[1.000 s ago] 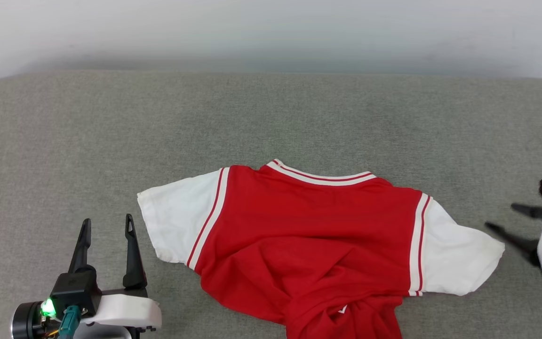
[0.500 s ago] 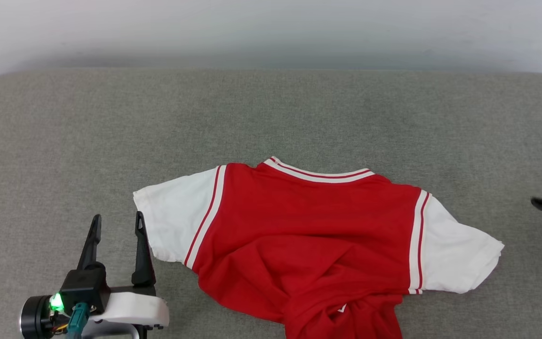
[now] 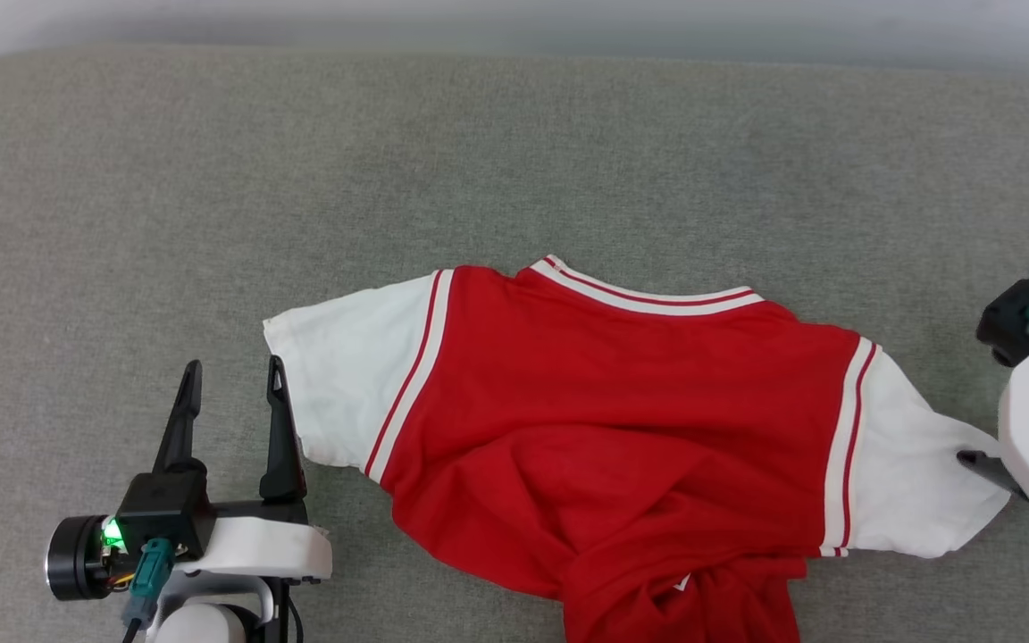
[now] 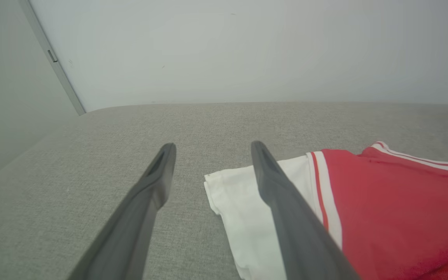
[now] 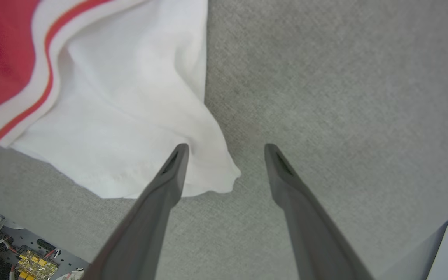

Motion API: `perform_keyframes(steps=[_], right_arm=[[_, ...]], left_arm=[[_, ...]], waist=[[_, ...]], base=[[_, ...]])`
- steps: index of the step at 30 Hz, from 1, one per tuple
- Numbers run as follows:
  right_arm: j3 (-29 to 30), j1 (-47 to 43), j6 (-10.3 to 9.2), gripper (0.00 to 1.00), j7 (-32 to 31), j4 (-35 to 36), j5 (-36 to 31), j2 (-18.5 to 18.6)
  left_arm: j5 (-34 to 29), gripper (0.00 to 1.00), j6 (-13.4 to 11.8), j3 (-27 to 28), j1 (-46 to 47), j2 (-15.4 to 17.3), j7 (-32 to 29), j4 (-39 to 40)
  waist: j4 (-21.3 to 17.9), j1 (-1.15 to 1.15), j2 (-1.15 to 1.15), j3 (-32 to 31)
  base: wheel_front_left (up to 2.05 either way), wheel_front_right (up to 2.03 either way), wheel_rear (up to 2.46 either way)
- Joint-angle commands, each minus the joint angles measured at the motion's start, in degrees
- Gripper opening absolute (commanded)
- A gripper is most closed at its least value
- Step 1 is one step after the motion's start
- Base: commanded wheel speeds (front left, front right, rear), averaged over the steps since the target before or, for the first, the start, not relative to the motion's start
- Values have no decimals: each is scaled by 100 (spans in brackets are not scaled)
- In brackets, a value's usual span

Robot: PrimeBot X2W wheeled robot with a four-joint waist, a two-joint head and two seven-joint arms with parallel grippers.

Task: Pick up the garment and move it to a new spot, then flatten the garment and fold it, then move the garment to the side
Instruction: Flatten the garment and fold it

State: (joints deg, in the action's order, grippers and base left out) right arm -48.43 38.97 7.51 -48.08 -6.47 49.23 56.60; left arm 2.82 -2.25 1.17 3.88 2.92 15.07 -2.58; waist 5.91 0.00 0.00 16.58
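I've swung my right gripper (image 5: pixel 226 149) back in, jaws wide, to the sleeve tip of the red jersey T-shirt with white striped sleeves (image 3: pixel 622 420), which lies rumpled on the grey fabric surface (image 3: pixel 514 161) (nothing pinched yet), and my left gripper (image 3: pixel 231 366) waits equally wide beside the other sleeve, so I judge a two-handed lift is next.

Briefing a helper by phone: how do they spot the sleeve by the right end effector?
A red shirt lies on the grey surface. Its right sleeve, white, tapers to a point at the open right end effector; the left sleeve ends square.
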Motion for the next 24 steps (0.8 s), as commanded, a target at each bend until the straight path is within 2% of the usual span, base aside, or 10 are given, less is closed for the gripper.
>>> perform_keyframes(steps=[1,9,10,11,17,24], right_arm=[[-88,-77,-5,100,77,-96,-71,-141],[-704,-303,-4,100,175,-616,-80,-453],[-750,-317,-4,28,220,-631,-53,-470],[-745,-298,-4,0,330,-639,-6,-488],[-456,-74,-5,0,1066,-539,56,-413],[-192,-83,-5,0,1703,-161,-48,-209]], left_arm=[[25,100,-22,2,112,-2,14,4],[13,100,-26,27,235,-3,14,0],[12,100,-24,36,233,-3,15,-9],[10,100,-21,59,238,-3,15,-22],[-41,100,48,281,292,169,14,-96],[-112,100,458,344,729,798,-37,-615]], waist=[[90,0,0,140],[141,0,0,316],[135,0,0,316],[122,0,0,309],[-2,0,0,57],[-125,0,0,-322]], base=[[0,0,0],[0,0,0],[0,0,0],[0,0,0],[0,0,0],[0,0,0]])
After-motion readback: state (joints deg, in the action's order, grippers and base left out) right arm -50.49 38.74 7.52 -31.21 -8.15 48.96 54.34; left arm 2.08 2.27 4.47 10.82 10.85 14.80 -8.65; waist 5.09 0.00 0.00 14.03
